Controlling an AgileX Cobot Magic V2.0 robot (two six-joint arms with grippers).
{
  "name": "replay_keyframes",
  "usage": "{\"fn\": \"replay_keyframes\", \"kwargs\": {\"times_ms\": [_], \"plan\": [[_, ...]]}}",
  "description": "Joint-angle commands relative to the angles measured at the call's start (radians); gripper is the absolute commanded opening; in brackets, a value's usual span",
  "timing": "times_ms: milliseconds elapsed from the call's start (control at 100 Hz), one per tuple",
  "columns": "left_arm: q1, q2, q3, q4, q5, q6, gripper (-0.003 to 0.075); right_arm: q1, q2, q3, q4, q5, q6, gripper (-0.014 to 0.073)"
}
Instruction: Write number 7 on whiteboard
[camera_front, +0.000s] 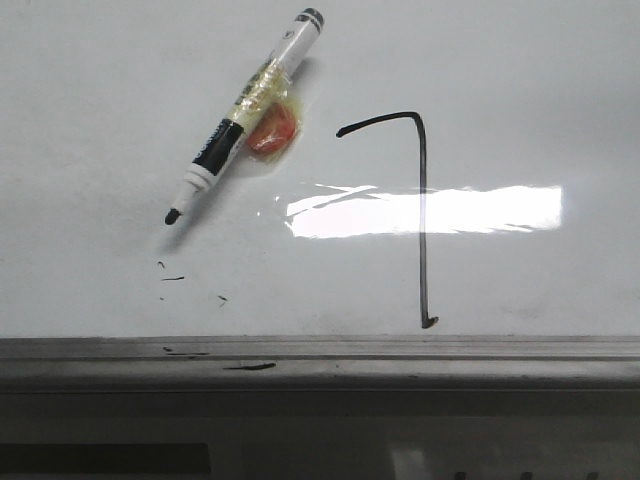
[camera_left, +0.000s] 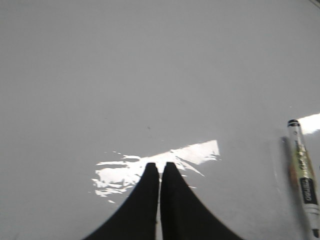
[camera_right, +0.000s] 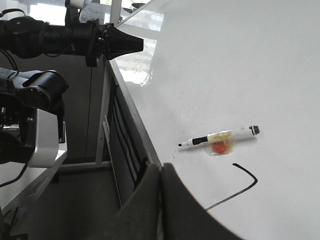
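The right gripper (camera_right: 161, 170) fills the near wrist view, fingers pressed together, empty, above the whiteboard (camera_front: 100, 100) edge. The left gripper (camera_left: 160, 170) is likewise clenched on nothing. Beyond lies an uncapped marker (camera_front: 245, 113), label unreadable, taped with something orange. Right of it stands the number 7 (camera_front: 421, 220).

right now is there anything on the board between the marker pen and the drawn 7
No, that stretch is bare. In the front view, only glossy whiteboard lies between the marker, with the orange bit taped to it, and the number 7; stray flecks sit below.
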Motion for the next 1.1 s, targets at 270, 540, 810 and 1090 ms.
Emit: {"fn": "replay_keyframes", "kwargs": {"times_ms": [270, 540, 810, 1090], "plan": [[0.165, -0.037, -0.011, 0.760, 0.077, -0.813, -0.0020, -0.002, 0.016, -0.024, -0.013, -0.074, 0.001, -0.0043], [0.179, -0.059, 0.132, 1.131, 0.117, -1.297, -0.0020, -0.002, 0.016, -0.024, -0.013, -0.074, 0.001, -0.0043], [0.230, -0.085, 0.185, 1.114, 0.260, -1.297, -0.0020, -0.002, 0.016, -0.024, -0.013, -0.074, 0.001, -0.0043], [0.230, -0.085, 0.186, 1.114, 0.299, -1.297, -0.0020, -0.002, 0.016, -0.024, -0.013, -0.074, 0.001, -0.0043]]}}
